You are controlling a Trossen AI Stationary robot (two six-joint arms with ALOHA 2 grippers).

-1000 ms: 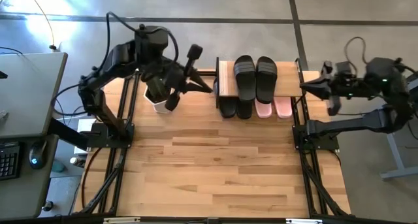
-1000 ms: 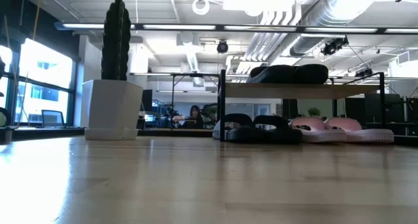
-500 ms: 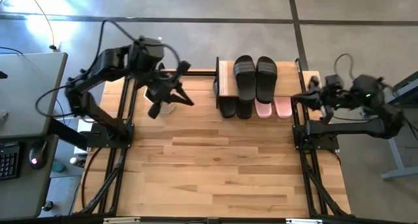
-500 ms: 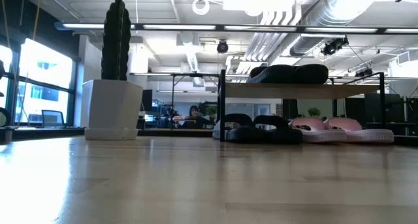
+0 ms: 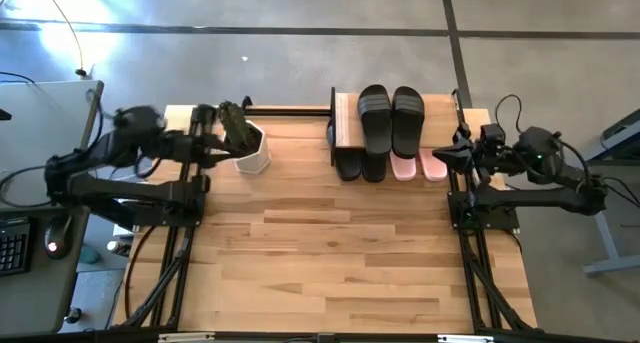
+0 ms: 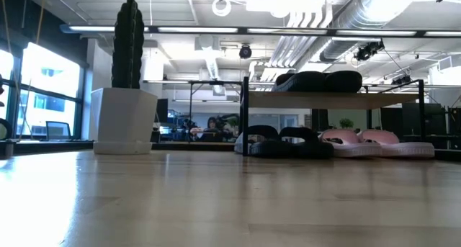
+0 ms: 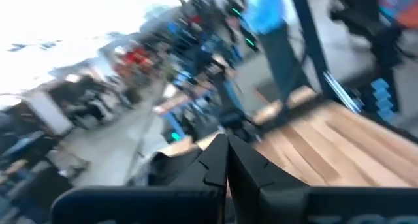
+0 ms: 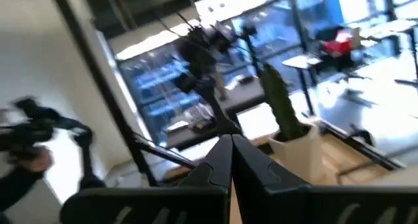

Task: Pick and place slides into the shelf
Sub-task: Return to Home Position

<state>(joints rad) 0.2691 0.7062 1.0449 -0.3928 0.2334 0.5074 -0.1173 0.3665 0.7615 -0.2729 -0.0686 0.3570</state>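
Observation:
The shelf (image 5: pixel 343 118) stands at the table's far edge, its light top board (image 6: pixel 331 99) on a thin black frame. Two black slides (image 5: pixel 391 119) lie side by side on the top board. Beneath it two black slides (image 6: pixel 288 142) and two pink slides (image 6: pixel 374 143) rest on their soles, heels (image 5: pixel 418 167) jutting toward the near side. My left gripper (image 5: pixel 213 149) is shut and level at the table's left edge, beside the plant pot (image 5: pixel 250 151). My right gripper (image 5: pixel 441 155) is shut at the right edge, just right of the pink slides. Both hold nothing.
A white pot with a tall cactus (image 6: pixel 124 96) stands left of the shelf, close to my left gripper. Black frame rails (image 5: pixel 185 233) run along both table sides. Bare wooden tabletop (image 5: pixel 320 253) spreads in front of the shelf.
My left arm has folded back and sunk from above the plant pot toward the table's left edge, its gripper tipping to level. My right arm has sunk and folded in at the right edge. Both grippers stay shut. The slides have not moved.

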